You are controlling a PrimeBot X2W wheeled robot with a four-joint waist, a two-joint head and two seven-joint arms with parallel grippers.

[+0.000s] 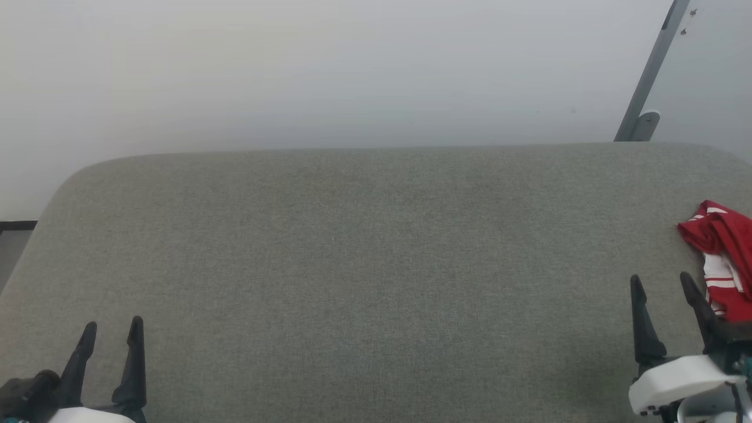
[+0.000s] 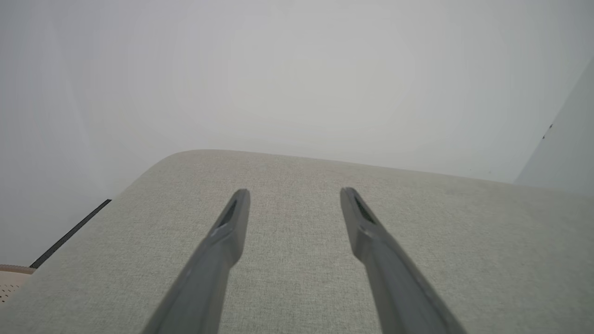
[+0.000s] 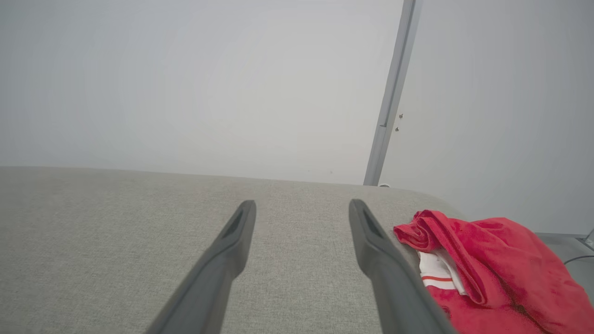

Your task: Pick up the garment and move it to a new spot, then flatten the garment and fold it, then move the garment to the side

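Right gripper [image 1: 660,279] and left gripper [image 1: 114,322] gape wide, empty; a shallow pinch risks dropping the bunched garment [image 1: 725,235] off the grey table [image 1: 376,264] at mid-right.

A grey-green upholstered surface [image 1: 364,264] with rounded far corners is spread beneath and ahead of the left claw [image 1: 113,322] and the right claw [image 1: 660,276]. Beyond both claws a plain pale grey wall [image 1: 329,70] is seen, softly and evenly lit. Ahead of the right claw, slightly to its right, a slanted grey metal bar [image 1: 649,76] is held by a bracket [image 1: 646,124] behind the far edge, and 2 small screws [image 1: 683,32] are set in the wall just beside it. Well to the left of the left claw, a dark strip [image 1: 17,225] is seen at the wall's foot. A beige perforated surface [image 2: 11,278] is seen near it.
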